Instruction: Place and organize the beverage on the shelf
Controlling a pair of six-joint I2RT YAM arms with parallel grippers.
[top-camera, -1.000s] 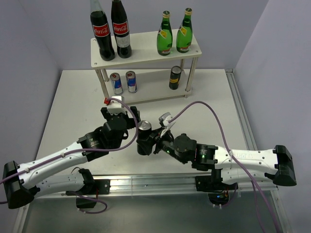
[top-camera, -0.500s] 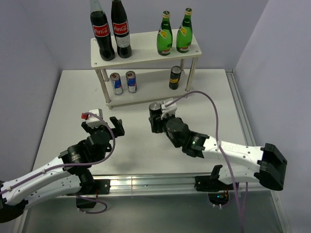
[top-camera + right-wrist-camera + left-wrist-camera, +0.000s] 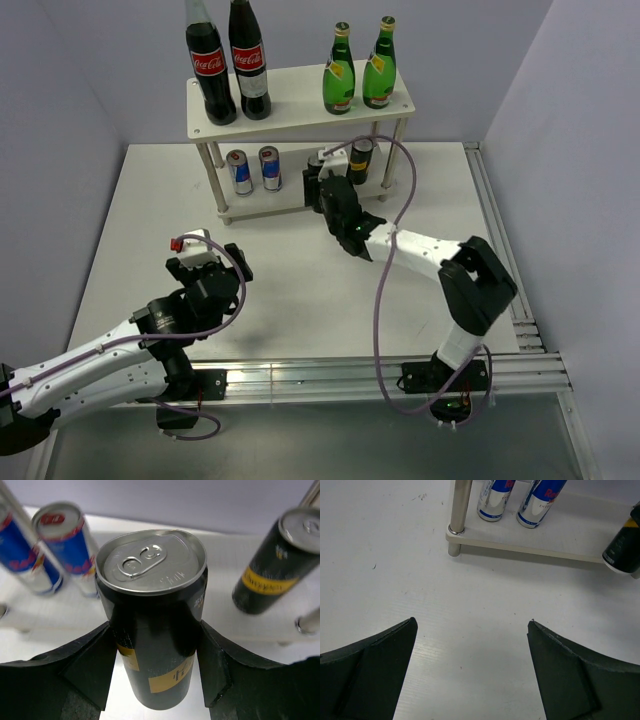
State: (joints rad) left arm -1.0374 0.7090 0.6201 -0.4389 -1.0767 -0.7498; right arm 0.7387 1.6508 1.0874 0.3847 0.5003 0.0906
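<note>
The right gripper's [image 3: 156,667] jaws are clamped on a dark can [image 3: 150,565]. One black finger presses each side of its body, about halfway down and level with the gold label. The can stands upright in the grip, lid up and tab in plain view.

It is at the front of the shelf's [image 3: 300,100] lower tier, in the gap between the two blue cans [image 3: 254,170] on the left and the other dark can [image 3: 360,160] on the right. It is near both and touching neither. Whether its base has reached the board I cannot tell, as the fingers hide the bottom.

The two green bottles [image 3: 358,70] stand on the top tier beside the two cola bottles [image 3: 230,60].

The left gripper [image 3: 472,630] has its jaws wide apart and holds nothing. It hangs over the bare table [image 3: 150,230], well back from the shelf.

The can probably has thin, smooth metal walls: stiff near the rims, easy to dent in the middle, and slick against hard pads. If full it has some weight, and being slim and tall it should topple readily. The mid-body hold looks right, firm enough not to slip but no tighter. It should be released only once the base sits flat on the board, clear of its neighbours and the shelf legs.
</note>
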